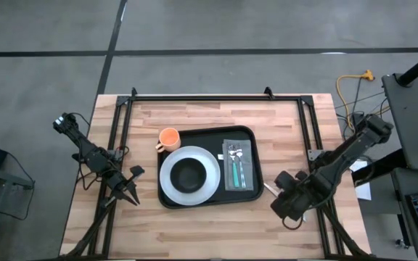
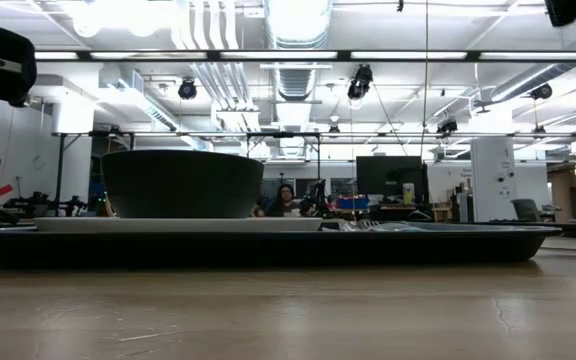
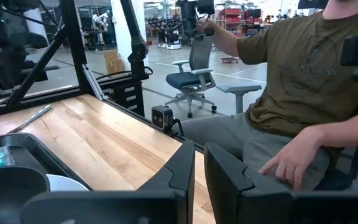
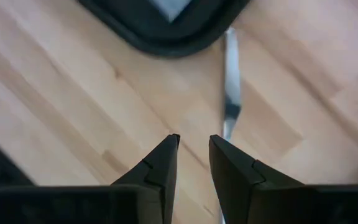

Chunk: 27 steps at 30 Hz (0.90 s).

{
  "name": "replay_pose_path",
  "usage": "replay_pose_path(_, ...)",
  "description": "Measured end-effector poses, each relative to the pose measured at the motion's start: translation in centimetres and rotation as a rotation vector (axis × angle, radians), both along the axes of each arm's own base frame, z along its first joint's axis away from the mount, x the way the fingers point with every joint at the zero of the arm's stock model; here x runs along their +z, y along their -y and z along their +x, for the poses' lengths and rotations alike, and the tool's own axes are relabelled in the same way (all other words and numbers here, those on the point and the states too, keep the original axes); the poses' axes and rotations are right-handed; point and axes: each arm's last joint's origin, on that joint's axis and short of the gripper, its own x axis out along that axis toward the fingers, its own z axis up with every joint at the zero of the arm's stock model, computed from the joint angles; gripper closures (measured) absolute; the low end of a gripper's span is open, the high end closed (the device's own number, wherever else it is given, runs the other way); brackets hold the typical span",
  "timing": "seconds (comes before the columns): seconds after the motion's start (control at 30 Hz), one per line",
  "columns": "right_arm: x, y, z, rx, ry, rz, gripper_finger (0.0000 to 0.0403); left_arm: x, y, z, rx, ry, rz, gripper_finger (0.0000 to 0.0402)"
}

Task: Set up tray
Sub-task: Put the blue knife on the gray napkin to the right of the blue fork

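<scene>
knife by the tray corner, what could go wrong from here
The knife lies flat on the table just off the tray. The right gripper hangs above it with its fingers only narrowly apart and to one side of the blade, so a descent could miss or push it. Lying flat, it may slip from a pinch.

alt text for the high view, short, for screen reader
Seen from above, a black tray sits mid-table holding a white plate with a dark bowl and a napkin with cutlery; an orange cup sits at its corner. The left gripper waits beside the tray; the right gripper hovers over a utensil lying off the tray.
</scene>
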Motion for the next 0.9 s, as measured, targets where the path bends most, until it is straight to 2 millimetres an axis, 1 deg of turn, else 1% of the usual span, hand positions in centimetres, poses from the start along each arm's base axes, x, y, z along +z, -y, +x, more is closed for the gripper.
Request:
replay_pose_path(0.13, -1.1, 0.3, -0.9, 0.020, -0.026, 0.079, 0.0325, 0.0, 0.0, 0.0, 0.000, 0.000, 0.000, 0.0383)
replay_pose_path(0.23, -2.0, 0.6, -1.6, 0.026, -0.074, 0.078, 0.0330, 0.0, 0.0, 0.0, 0.000, 0.000, 0.000, 0.0383)
replay_pose_path(0.43, -3.3, 1.0, -2.1, 0.031, -0.133, 0.069, 0.0333, 0.0, 0.0, 0.0, 0.000, 0.000, 0.000, 0.0383)
replay_pose_path(0.6, -3.8, 1.0, -2.1, 0.008, -0.145, 0.059, 0.0325, 0.0, 0.0, 0.0, 0.001, 0.000, 0.000, 0.0383)
replay_pose_path(0.73, -3.7, 0.9, -2.0, 0.018, -0.138, 0.054, 0.0320, 0.0, 0.0, 0.0, 0.000, 0.000, 0.000, 0.0383)
replay_pose_path(0.9, -3.9, 0.8, -1.8, 0.016, -0.132, 0.034, 0.0320, 0.0, 0.0, 0.0, 0.000, 0.000, 0.000, 0.0383)
